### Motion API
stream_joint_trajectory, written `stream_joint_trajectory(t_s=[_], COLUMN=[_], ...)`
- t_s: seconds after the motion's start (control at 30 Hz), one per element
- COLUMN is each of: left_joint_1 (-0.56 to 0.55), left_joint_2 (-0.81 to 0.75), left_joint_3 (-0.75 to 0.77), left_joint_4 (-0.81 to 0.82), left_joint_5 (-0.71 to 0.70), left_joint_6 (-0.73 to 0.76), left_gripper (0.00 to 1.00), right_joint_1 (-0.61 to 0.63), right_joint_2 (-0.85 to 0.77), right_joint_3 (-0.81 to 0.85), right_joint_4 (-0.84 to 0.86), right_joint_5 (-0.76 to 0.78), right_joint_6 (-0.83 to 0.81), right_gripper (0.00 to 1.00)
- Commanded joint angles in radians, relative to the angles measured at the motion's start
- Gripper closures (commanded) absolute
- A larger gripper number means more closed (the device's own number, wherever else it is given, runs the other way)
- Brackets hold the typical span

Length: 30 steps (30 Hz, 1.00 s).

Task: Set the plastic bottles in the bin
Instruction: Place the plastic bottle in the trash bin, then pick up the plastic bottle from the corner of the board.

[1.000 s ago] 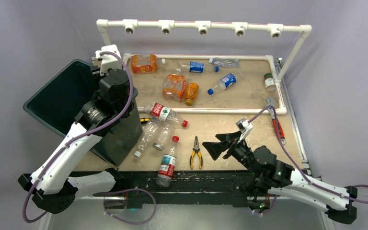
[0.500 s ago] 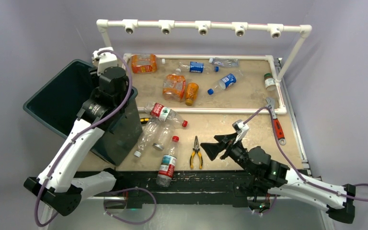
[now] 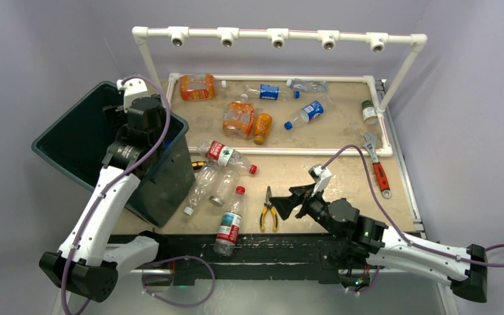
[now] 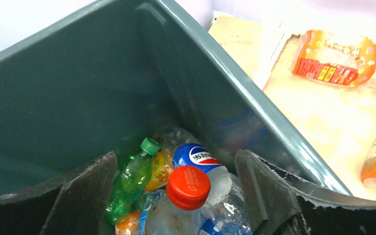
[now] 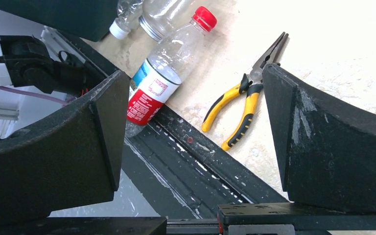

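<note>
the scene is enclosed by plain pale lilac walls (image 3: pixel 52 39), lit softly and evenly. a bench (image 3: pixel 315 177) with a mottled tan top is seen, edged along its near side by a black rail (image 3: pixel 282 244). a white pipe frame (image 3: pixel 252 33) is raised over its far half, and five round fittings (image 3: pixel 277 41) are carried on the top bar.

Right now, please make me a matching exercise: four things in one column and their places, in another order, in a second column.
1 green bottle
2 pliers
3 wrench
4 left gripper

a near the right edge of the table
b above the open bin
c inside the bin
d just ahead of the right gripper

Pairs: 1-c, 2-d, 3-a, 4-b
</note>
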<state>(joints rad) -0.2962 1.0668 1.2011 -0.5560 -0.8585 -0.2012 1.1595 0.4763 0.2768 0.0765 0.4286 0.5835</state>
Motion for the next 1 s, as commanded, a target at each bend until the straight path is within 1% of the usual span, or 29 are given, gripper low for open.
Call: stream_joint_trajectory(t_s=[0.0, 0.07, 0.13, 0.23, 0.3, 0.33, 0.4, 0.47, 0.53, 0.6, 0.7, 0.8, 0.9, 0.97], left_joint_1=[0.006, 0.005, 0.005, 0.005, 0.005, 0.005, 0.005, 0.005, 0.005, 0.005, 0.005, 0.005, 0.002, -0.022], left_joint_2=[-0.032, -0.056, -0.085, -0.096, -0.079, -0.079, -0.109, -0.163, -0.200, -0.218, -0.222, -0.174, -0.075, -0.015], left_joint_3=[0.103, 0.172, 0.240, 0.333, 0.379, 0.378, 0.322, 0.228, 0.165, 0.124, 0.107, 0.154, 0.254, 0.312], left_joint_4=[0.041, 0.024, 0.008, -0.044, -0.097, -0.108, -0.079, -0.041, -0.019, -0.015, -0.012, -0.014, -0.031, -0.023], left_joint_5=[0.002, 0.061, 0.174, 0.445, 0.621, 0.701, 0.825, 0.898, 0.928, 0.934, 0.941, 0.925, 0.915, 0.889], left_joint_6=[0.006, 0.004, -0.014, -0.054, -0.104, -0.127, -0.168, -0.204, -0.219, -0.219, -0.212, -0.177, -0.139, -0.127], left_gripper=[0.06, 0.04, 0.03, 0.01, 0.01, 0.01, 0.01, 0.01, 0.01, 0.01, 0.01, 0.01, 0.01, 0.01], right_joint_1=[0.003, 0.003, 0.003, 0.003, 0.003, 0.003, 0.003, 0.003, 0.003, 0.003, 0.003, 0.003, 0.003, 0.003], right_joint_2=[-0.033, -0.040, -0.031, 0.023, 0.082, 0.118, 0.201, 0.288, 0.375, 0.456, 0.577, 0.692, 0.781, 0.821], right_joint_3=[-0.014, -0.007, 0.005, 0.037, 0.061, 0.071, 0.088, 0.097, 0.108, 0.115, 0.139, 0.201, 0.253, 0.269], right_joint_4=[0.043, 0.053, 0.073, 0.073, 0.044, 0.029, 0.009, 0.007, 0.028, 0.091, 0.192, 0.214, 0.226, 0.246], right_joint_5=[0.020, -0.008, -0.072, -0.128, -0.117, -0.109, -0.105, -0.116, -0.147, -0.184, -0.280, -0.328, -0.354, -0.367], right_joint_6=[0.010, 0.036, 0.035, 0.035, 0.059, 0.066, 0.082, 0.108, 0.128, 0.145, 0.151, 0.159, 0.159, 0.159], right_gripper=[0.01, 0.01, 0.01, 0.01, 0.01, 0.01, 0.01, 0.01, 0.01, 0.01, 0.01, 0.01, 0.01, 0.01])
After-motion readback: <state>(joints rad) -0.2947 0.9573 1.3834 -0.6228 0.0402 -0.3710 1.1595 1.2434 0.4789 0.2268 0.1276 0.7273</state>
